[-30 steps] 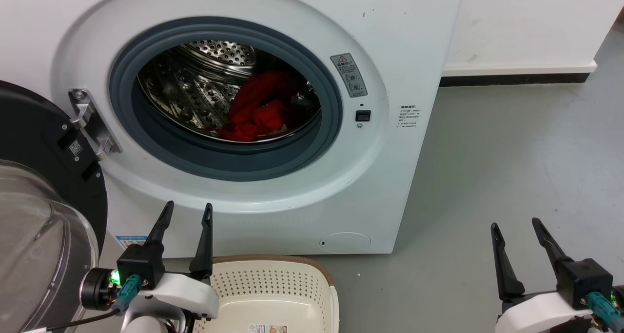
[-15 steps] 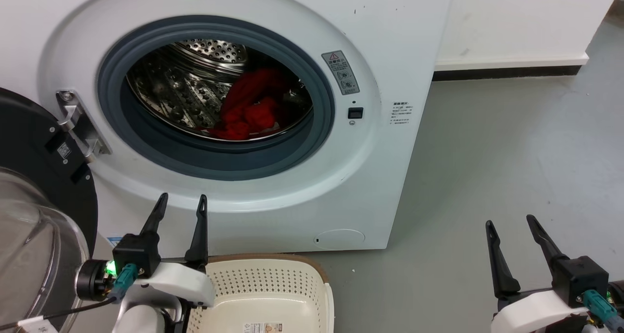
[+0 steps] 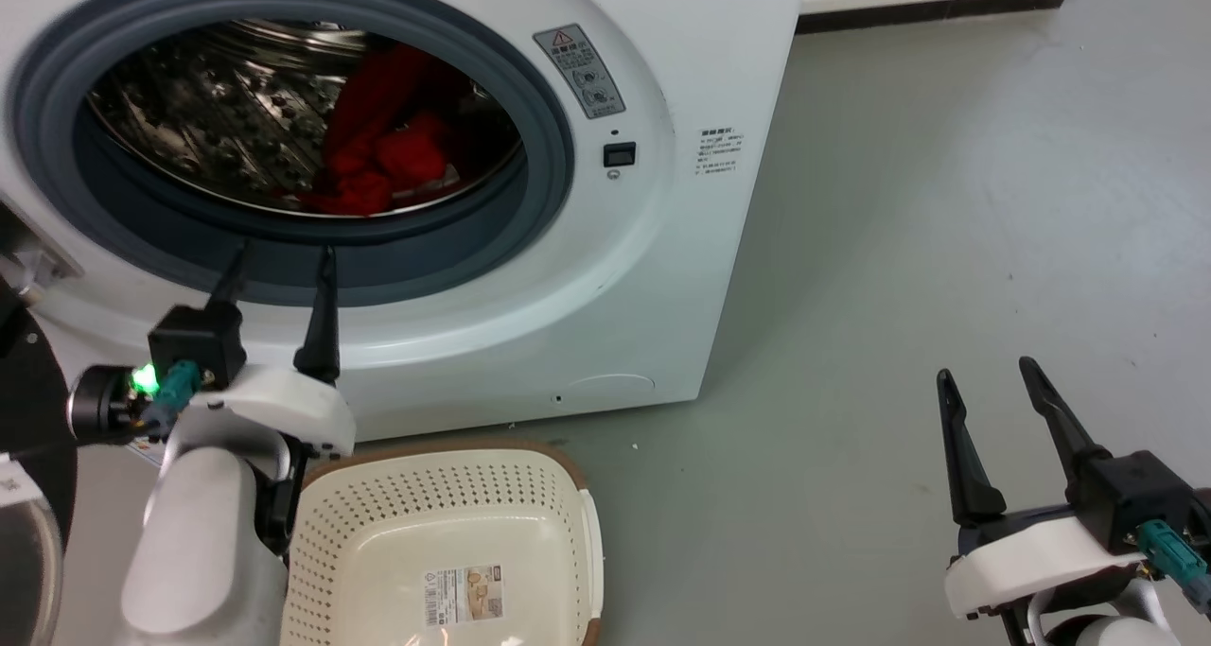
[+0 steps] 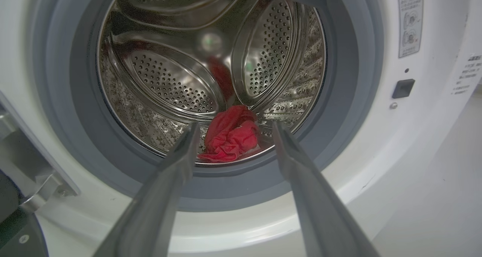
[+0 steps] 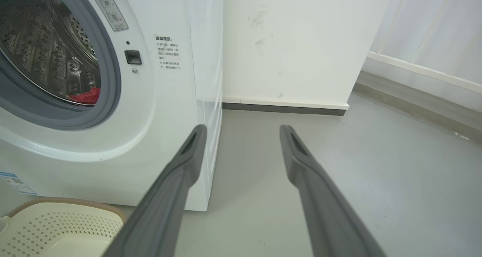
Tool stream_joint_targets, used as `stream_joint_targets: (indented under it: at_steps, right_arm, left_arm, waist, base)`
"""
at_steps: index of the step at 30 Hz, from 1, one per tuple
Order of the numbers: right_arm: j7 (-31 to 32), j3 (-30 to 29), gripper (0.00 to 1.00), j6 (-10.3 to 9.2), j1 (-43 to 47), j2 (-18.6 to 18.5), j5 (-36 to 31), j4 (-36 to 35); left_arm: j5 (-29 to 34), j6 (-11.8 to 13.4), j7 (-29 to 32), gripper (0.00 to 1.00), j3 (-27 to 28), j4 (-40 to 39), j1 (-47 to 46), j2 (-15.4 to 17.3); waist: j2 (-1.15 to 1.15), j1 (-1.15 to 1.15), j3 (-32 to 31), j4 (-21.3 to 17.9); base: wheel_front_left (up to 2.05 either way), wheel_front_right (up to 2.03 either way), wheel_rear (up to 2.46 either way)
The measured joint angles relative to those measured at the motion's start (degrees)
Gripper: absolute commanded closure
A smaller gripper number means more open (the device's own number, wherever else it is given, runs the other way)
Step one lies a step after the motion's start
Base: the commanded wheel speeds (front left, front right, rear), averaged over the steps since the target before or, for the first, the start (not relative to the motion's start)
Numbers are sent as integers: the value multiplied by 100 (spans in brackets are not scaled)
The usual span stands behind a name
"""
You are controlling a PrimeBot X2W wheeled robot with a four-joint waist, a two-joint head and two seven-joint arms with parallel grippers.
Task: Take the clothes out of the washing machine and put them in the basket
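Red clothes (image 3: 378, 149) lie bunched at the bottom of the steel drum of the white washing machine (image 3: 662, 277), whose porthole stands open; they also show as the red clothes (image 4: 231, 134) and a sliver of red clothes (image 5: 86, 96). My left gripper (image 3: 282, 253) is open just in front of the grey porthole ring, its tips level with the lower rim and outside the drum. In its own view the left gripper (image 4: 234, 126) frames the clothes from a distance. The cream basket (image 3: 341, 523) stands empty on the floor below the door opening. My right gripper (image 3: 984, 372) hangs open over the floor.
The black-rimmed glass door (image 3: 24, 495) swings open at the far left beside my left arm. Grey floor (image 3: 899, 201) stretches to the right of the machine up to a white wall with a dark skirting (image 5: 282, 108).
The head camera has tilted down and shifted, sliding the machine up and left in the picture. My left gripper has moved forward to the lower rim of the porthole.
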Motion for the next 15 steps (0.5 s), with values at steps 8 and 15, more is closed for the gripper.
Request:
stream_joint_targets:
  at_steps: [8, 15]
  right_arm:
    - [-268, 151, 0, 0, -365, -2, 151, 156]
    - [-504, 282, 0, 0, -670, -2, 291, 471]
  left_arm:
    - [-25, -12, 299, 0, 54, 616, -964, 434]
    - [-62, -34, 552, 0, 58, 1355, -1623, 833]
  waist:
    - [0, 1, 676, -314]
    - [0, 1, 1144, -638]
  base:
    - [0, 0, 0]
    - [0, 0, 0]
